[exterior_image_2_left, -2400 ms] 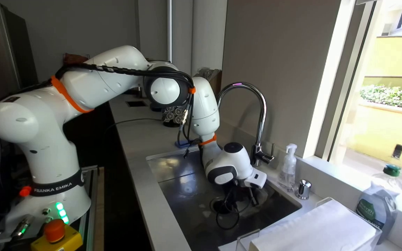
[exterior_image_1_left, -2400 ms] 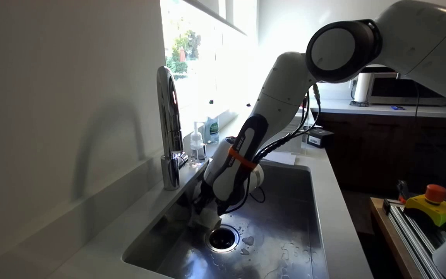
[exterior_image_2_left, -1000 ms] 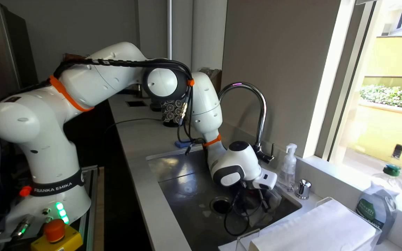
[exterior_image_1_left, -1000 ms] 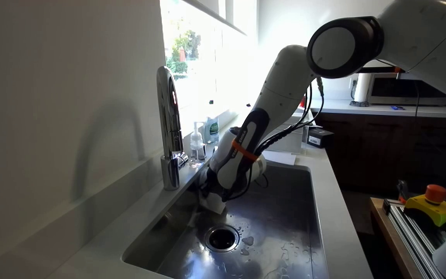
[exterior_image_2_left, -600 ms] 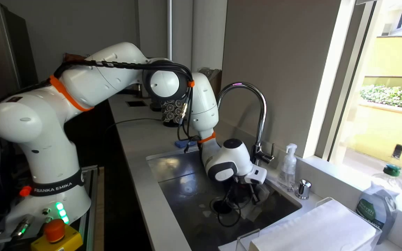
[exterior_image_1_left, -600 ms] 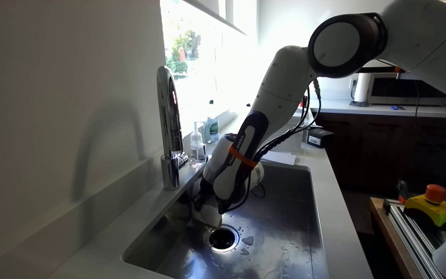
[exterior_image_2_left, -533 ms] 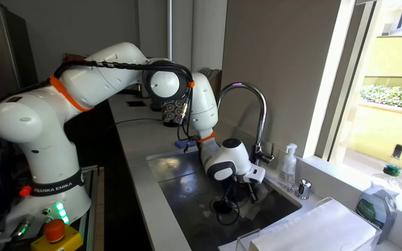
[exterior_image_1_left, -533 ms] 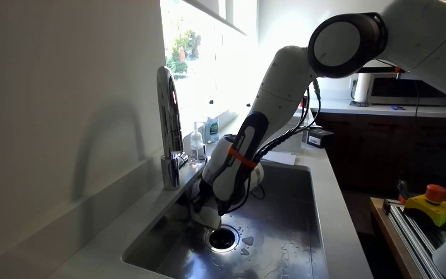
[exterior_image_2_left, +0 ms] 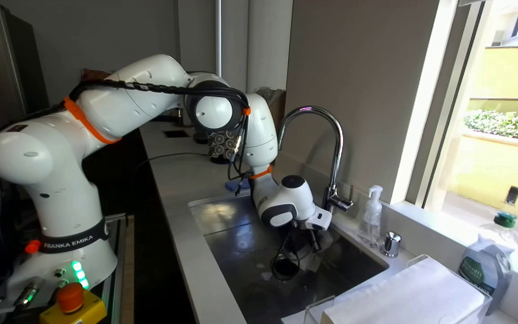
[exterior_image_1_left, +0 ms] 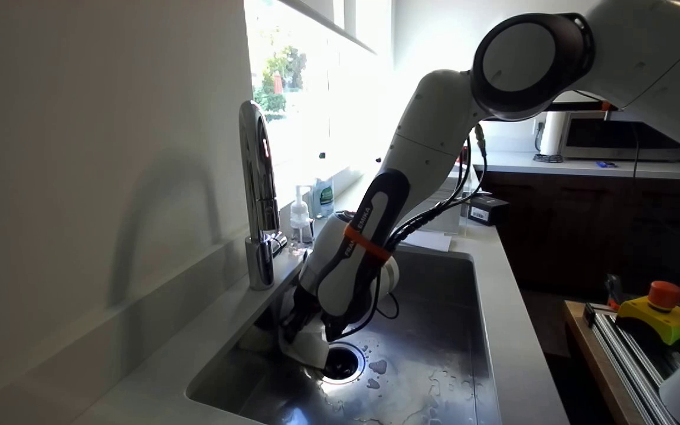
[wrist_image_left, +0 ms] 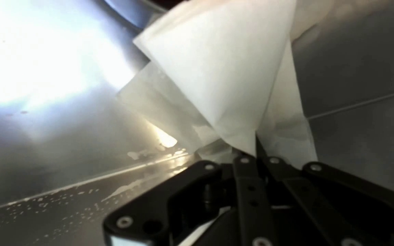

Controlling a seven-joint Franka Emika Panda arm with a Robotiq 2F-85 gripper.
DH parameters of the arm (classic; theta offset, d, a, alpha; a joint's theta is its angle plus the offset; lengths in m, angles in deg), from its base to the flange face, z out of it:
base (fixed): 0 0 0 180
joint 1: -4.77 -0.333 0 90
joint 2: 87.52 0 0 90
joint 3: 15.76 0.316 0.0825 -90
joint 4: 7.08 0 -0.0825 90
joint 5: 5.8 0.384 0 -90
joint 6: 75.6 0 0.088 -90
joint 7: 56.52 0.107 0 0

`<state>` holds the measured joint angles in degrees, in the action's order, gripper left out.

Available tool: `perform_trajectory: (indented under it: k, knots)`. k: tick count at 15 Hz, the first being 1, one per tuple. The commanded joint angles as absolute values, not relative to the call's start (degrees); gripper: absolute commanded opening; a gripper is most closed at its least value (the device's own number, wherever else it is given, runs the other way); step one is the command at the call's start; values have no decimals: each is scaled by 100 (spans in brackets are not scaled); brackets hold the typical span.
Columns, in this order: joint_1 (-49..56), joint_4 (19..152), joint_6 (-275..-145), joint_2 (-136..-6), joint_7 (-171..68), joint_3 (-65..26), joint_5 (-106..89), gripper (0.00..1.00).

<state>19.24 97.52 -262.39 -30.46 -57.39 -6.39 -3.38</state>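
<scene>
My gripper (wrist_image_left: 255, 150) is shut on a folded white paper towel (wrist_image_left: 224, 65), pinching it at one corner. The towel fans out from the fingertips over the steel sink floor, and part of it lies flat or nearly flat there. In an exterior view the towel (exterior_image_1_left: 307, 349) is low in the sink (exterior_image_1_left: 434, 378), just beside the drain (exterior_image_1_left: 342, 362) on the faucet side. The gripper (exterior_image_1_left: 310, 324) points down near the sink's back wall. In an exterior view the fingers (exterior_image_2_left: 306, 245) are dark and partly hidden by cables.
A chrome faucet (exterior_image_1_left: 255, 200) stands behind the sink. A clear pump dispenser (exterior_image_2_left: 371, 218), a metal cap (exterior_image_2_left: 391, 244), a dish soap bottle (exterior_image_2_left: 486, 265) and a white box (exterior_image_2_left: 407, 297) stand along the counter. Water drops lie on the sink floor (exterior_image_1_left: 378, 366). A black cable loop hangs at the wrist (exterior_image_2_left: 281, 270).
The gripper and towel first moved away from the drain, then came back and have slid past their earlier place, along the sink's back side toward the faucet end. The gripper stays shut.
</scene>
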Motion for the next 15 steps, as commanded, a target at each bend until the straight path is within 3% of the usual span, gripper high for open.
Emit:
perform_trajectory:
  k: [1, 15]
  knots:
    - [2142, 9989, -26041, -3186, -5840, -296, -507, 0]
    - [1788, 9152, -26169, -2870, -5649, -1649, -302, 0]
